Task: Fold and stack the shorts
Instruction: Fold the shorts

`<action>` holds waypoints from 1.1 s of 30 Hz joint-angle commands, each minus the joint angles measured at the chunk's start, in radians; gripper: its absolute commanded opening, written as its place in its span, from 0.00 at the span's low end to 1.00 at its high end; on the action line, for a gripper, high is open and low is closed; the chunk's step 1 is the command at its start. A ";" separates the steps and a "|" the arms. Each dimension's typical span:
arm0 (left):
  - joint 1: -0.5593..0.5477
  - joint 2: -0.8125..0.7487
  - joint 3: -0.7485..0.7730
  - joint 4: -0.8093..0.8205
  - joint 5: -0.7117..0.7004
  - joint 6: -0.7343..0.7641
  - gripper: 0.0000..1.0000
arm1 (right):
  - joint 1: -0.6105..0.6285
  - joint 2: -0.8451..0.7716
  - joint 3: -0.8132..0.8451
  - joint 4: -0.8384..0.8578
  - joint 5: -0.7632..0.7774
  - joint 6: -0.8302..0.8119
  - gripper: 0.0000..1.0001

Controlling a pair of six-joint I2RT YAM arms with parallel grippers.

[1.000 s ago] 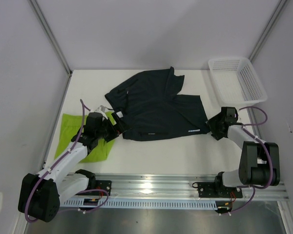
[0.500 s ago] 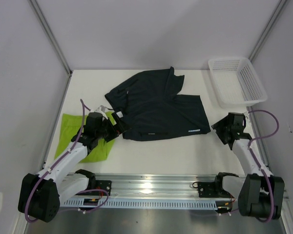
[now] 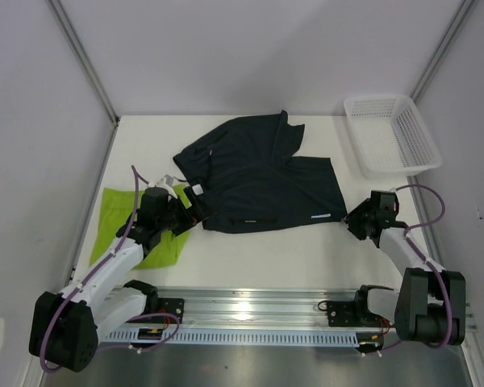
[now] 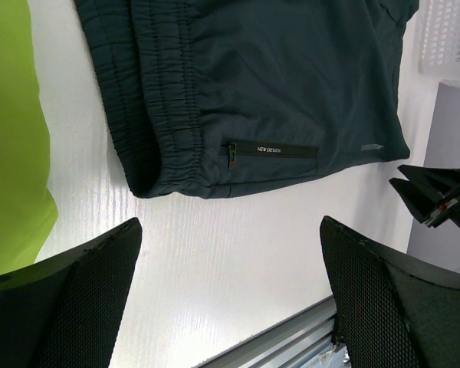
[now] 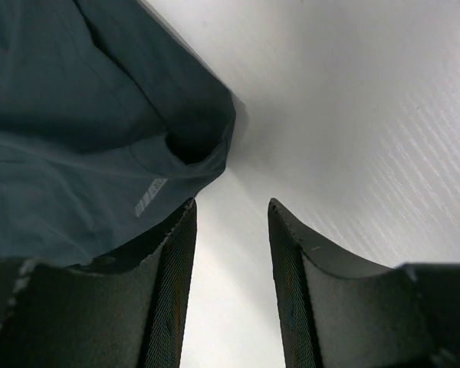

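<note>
Grasp step: navy shorts [image 3: 258,173] are flanked, left gripper [image 4: 228,253] spread wide at waistband, right gripper [image 5: 231,208] narrowly apart, empty, at hem corner; pinching is judged required next

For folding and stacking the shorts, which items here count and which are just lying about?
Part of the job: dark navy shorts, spread out mid-table; lime green shorts, at the left side.
Lying about: white mesh basket, far right corner.
</note>
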 commanded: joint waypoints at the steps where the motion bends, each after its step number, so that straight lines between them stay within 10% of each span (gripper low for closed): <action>1: 0.007 -0.023 -0.004 0.009 -0.001 0.011 0.99 | 0.008 0.045 -0.007 0.082 -0.024 0.001 0.45; 19: 0.007 -0.013 -0.006 0.015 -0.003 0.015 0.99 | 0.022 0.358 0.157 0.099 0.025 0.028 0.51; 27: 0.007 -0.004 -0.017 0.030 0.013 0.012 0.99 | 0.033 0.439 0.216 0.056 0.037 0.019 0.34; 30: 0.007 0.010 -0.026 0.044 0.032 0.005 0.99 | 0.031 0.444 0.220 0.051 0.028 0.016 0.04; 33: 0.006 0.003 -0.052 0.069 0.043 -0.024 0.99 | 0.030 0.416 0.210 0.043 0.035 0.025 0.00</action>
